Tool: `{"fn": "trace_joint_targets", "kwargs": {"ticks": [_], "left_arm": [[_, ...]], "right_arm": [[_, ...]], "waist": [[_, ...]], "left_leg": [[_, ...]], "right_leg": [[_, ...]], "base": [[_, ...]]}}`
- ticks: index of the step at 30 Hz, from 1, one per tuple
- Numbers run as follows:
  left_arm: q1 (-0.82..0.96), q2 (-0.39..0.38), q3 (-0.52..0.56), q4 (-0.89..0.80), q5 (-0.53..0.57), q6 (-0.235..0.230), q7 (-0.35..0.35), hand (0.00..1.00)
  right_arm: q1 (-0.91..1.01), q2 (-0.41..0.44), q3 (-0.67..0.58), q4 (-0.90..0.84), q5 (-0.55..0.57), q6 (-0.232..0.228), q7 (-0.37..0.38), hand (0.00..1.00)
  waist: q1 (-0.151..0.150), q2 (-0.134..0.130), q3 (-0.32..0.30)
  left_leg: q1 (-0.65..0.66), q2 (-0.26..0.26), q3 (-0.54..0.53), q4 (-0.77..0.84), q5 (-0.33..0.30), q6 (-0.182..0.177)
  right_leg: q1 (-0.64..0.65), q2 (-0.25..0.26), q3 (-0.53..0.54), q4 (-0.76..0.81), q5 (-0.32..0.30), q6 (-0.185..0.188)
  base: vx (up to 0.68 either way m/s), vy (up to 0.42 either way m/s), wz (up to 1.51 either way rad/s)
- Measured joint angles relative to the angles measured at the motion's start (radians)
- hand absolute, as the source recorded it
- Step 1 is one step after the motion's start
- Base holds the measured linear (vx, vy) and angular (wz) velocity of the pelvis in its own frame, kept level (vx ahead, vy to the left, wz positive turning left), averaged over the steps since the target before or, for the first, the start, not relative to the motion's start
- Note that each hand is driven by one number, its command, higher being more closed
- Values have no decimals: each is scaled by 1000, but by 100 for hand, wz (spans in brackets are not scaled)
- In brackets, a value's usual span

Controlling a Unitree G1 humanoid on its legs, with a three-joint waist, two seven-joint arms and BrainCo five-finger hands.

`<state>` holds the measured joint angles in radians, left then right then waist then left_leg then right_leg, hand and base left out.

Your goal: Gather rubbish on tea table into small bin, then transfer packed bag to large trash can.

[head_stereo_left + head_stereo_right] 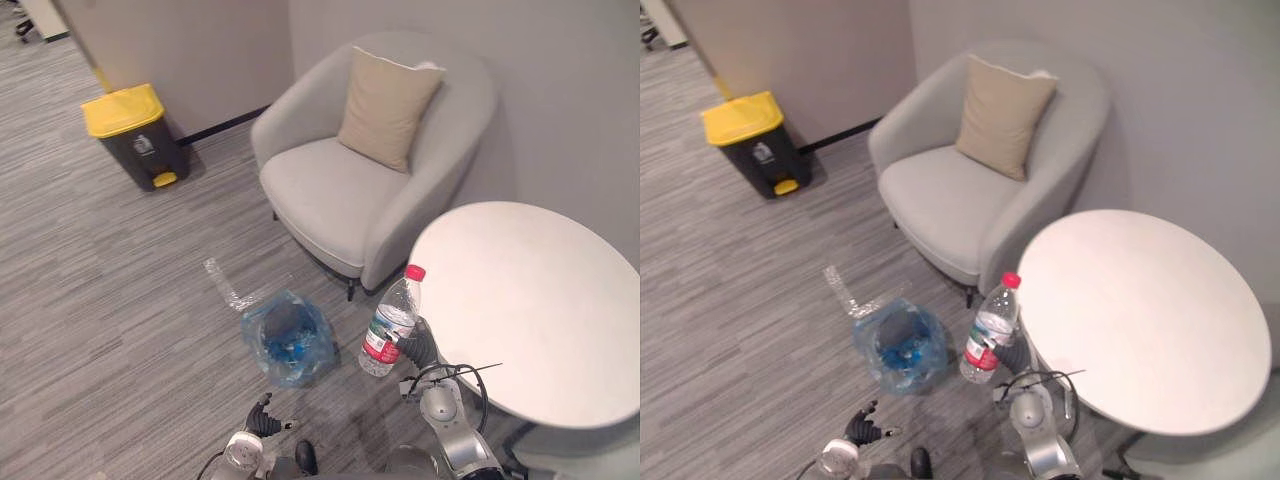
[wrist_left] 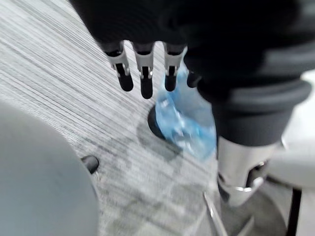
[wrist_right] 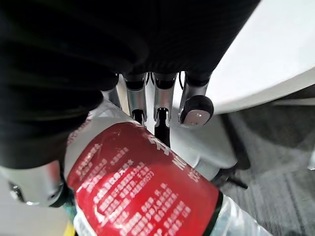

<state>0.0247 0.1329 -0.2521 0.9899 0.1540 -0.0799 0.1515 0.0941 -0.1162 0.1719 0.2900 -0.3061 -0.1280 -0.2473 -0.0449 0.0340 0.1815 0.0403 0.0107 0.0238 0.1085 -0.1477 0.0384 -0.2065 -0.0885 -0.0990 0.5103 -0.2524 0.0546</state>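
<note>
A clear water bottle (image 1: 390, 325) with a red cap and red label hangs upright beside the left rim of the round white tea table (image 1: 530, 300). My right hand (image 1: 418, 347) is shut on its lower half; in the right wrist view my fingers (image 3: 196, 105) curl round the label (image 3: 142, 191). The small bin (image 1: 287, 338), lined with a blue bag, stands on the carpet left of the bottle. My left hand (image 1: 262, 418) hovers low in front of the bin, its fingers (image 2: 142, 73) relaxed and holding nothing. The large trash can (image 1: 133, 135), dark with a yellow lid, stands far left by the wall.
A grey armchair (image 1: 330, 190) with a beige cushion (image 1: 388, 105) stands behind the bin, close to the table. A clear piece of plastic (image 1: 225, 285) lies on the carpet just beyond the bin. Open carpet stretches from the bin to the large can.
</note>
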Motion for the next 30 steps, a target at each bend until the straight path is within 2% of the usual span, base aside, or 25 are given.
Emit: {"fn": "trace_joint_targets", "kwargs": {"ticks": [1,2,3,4,5,6,7,9,11,12,13,14,15,17,19,24,27,28,29,30], "left_arm": [[-1,3,-1,6,1,0,-1,0],[-1,3,0,6,1,0,-1,0],[-1,3,1,7,2,0,-1,0],[6,-45,21,16,3,-1,-4,0],[6,-44,24,13,3,-3,-5,0],[6,-43,18,1,4,-4,-5,0],[7,-44,15,-5,4,-3,-6,0],[8,-36,16,-12,4,-2,-8,0],[9,-25,35,-16,7,-1,-9,0],[10,-26,38,-17,7,-1,-9,0],[13,-29,36,-17,22,-2,-6,0],[19,-37,29,-19,20,-1,-7,0],[22,-27,30,-18,22,1,-2,0],[24,-18,30,-21,23,0,-2,0],[23,-10,27,-18,24,1,-1,0],[25,-6,25,-16,24,0,0,0],[14,-4,25,-15,24,0,1,0],[-16,-3,24,-14,23,-1,3,0],[-26,-1,25,-13,22,-1,3,0],[-49,7,30,-13,18,-1,7,0]], "right_arm": [[11,-2,-13,-3,0,0,1,100],[17,-3,-17,-4,0,0,1,100],[26,-4,-22,-7,0,0,2,100],[31,-32,-45,-53,0,3,3,100],[35,-24,-56,-55,1,3,1,100],[33,-25,-70,-59,1,2,-1,100],[33,-26,-74,-64,1,2,-3,100],[29,-22,-72,-67,1,1,-6,100],[32,4,-68,-67,0,2,-6,100],[31,7,-65,-66,0,2,-6,100],[32,4,-57,-67,0,2,-7,100],[32,-15,-58,-63,0,2,-7,100],[32,-1,-57,-62,-1,3,-6,100],[33,15,-47,-62,-2,3,-3,100],[33,20,-47,-60,-6,3,-2,100],[0,17,-2,2,-8,3,-3,100],[-85,2,57,52,-9,4,-2,100],[-134,-9,84,58,-9,4,0,100],[-150,-14,90,59,-9,4,0,100],[-203,-32,109,79,-9,3,0,100]], "waist": [[-9,-20,-3],[-8,-33,-8],[-6,-46,-11],[-12,28,-11],[-10,7,0],[-10,-1,3],[-12,1,3],[0,-8,-2],[3,-37,-2],[5,-39,-1],[5,-22,-10],[-1,-2,-19],[2,0,-25],[3,-9,-28],[-3,-11,-30],[-3,-9,-27],[-6,0,0],[-6,3,48],[-6,1,62],[-6,1,88]], "left_leg": [[18,-20,-36,1,1,-7],[27,-31,-40,4,-4,-16],[42,-50,-48,11,-16,-31],[43,16,-19,115,-55,-106],[29,18,10,163,-74,-128],[30,36,58,129,-74,-130],[29,47,70,104,-46,-129],[22,52,111,107,-39,-116],[-32,28,146,225,-44,-115],[-46,29,163,235,-64,-101],[-39,61,208,202,-75,-75],[-34,82,212,151,-58,-93],[-10,66,214,115,-54,-90],[-5,48,215,90,-46,-80],[5,29,215,59,-28,-76],[29,24,236,5,1,-77],[-18,26,269,3,18,-72],[-62,26,270,37,18,-70],[-85,27,269,57,17,-69],[-171,36,267,132,4,-57]], "right_leg": [[-2,28,22,-123,44,-12],[0,27,22,-169,87,-16],[-2,21,19,-208,164,-54],[98,47,-44,-226,150,-62],[143,39,-44,-248,150,-62],[164,38,-49,-250,150,-62],[168,42,-53,-250,150,-62],[177,41,-54,-274,145,-52],[220,-8,-48,-335,147,-51],[229,-15,-44,-341,147,-51],[232,-14,-52,-341,147,-50],[236,-1,-53,-344,143,-33],[244,-10,-52,-363,152,-11],[243,-22,-52,-378,159,0],[241,-34,-50,-379,162,5],[212,-34,-23,-348,164,8],[118,-33,12,-284,164,8],[79,-37,22,-258,164,7],[61,-40,23,-249,164,7],[-4,-42,24,-223,164,6]], "base": [[339,-134,128],[310,-123,103],[649,-156,94],[649,-137,97],[620,-112,92],[112,-2,43],[92,55,24],[64,91,10],[36,113,24],[25,118,19],[26,108,11],[44,154,15],[34,147,12],[-9,129,5],[-23,94,3],[-35,28,-14],[-136,-25,-31],[-153,-32,-9],[-260,-60,6],[-218,-50,12]]}}
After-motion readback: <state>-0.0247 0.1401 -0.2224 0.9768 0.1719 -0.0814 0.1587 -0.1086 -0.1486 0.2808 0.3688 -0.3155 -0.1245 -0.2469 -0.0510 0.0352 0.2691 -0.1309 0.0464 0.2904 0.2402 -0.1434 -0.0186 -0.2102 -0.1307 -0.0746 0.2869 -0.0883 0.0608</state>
